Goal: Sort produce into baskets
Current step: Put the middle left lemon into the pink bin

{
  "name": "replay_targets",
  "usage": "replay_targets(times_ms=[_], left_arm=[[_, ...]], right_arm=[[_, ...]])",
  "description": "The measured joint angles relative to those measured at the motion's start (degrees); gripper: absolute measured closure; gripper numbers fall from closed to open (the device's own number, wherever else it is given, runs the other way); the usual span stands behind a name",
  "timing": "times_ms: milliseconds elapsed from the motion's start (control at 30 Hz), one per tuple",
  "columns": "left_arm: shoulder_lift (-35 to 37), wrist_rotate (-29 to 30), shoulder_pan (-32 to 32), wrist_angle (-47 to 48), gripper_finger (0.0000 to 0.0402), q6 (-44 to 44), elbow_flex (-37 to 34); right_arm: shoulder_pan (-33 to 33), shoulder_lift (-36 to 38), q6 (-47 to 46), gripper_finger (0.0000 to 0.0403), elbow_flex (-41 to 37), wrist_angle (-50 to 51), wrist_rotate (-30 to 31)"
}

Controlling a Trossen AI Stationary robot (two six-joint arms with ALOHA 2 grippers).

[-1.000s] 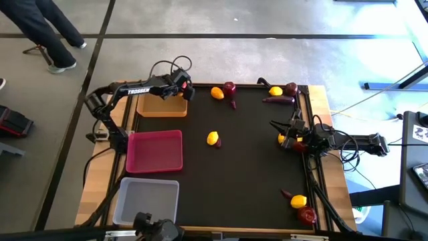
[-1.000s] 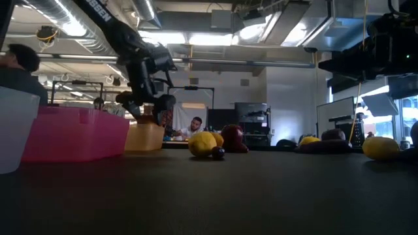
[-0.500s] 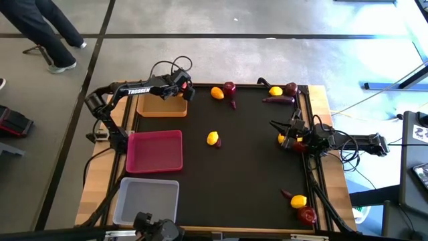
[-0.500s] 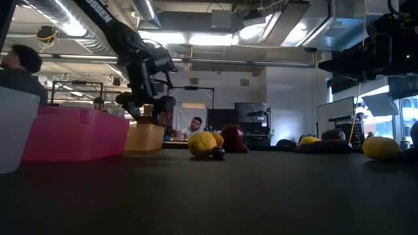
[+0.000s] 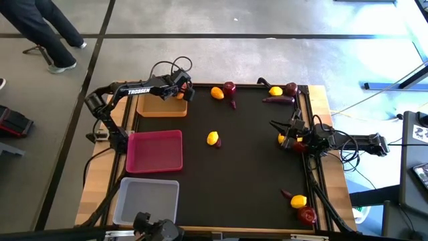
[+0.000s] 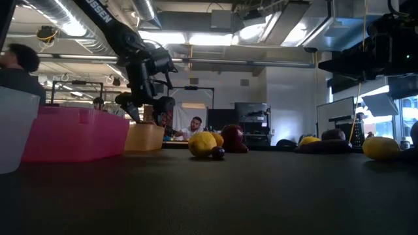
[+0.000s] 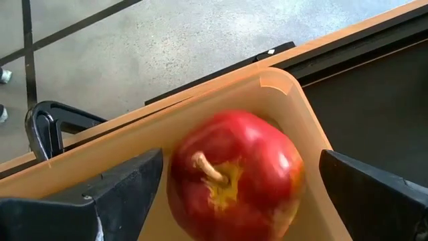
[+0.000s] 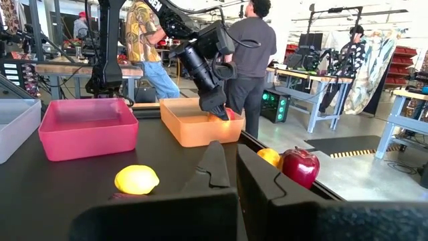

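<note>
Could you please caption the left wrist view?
Open left gripper above an apple in the tan tray.

We read only one word: "TROSSEN", in white capitals along the left arm (image 5: pixel 137 91) in the high view. In the low view, white letters run along the same arm (image 6: pixel 104 14), cut off by the picture edge and not fully legible. We find nothing else readable.

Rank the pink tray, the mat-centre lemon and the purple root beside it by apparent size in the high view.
1. pink tray, clearly largest.
2. lemon, far smaller.
3. purple root, only a sliver showing beside the lemon, so its full size is unsure.
</note>
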State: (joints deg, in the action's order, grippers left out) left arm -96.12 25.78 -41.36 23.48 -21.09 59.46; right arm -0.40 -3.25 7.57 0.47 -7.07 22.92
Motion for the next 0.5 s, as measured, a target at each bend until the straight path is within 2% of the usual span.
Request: replay_targets(times_ms=[500], left_arm=[[0.00, -0.04, 0.11, -0.06, 0.0007, -0.57, 0.00]], right_arm=[[0.01, 0.00, -0.02, 0.0402, -0.02, -0.02, 0.00]])
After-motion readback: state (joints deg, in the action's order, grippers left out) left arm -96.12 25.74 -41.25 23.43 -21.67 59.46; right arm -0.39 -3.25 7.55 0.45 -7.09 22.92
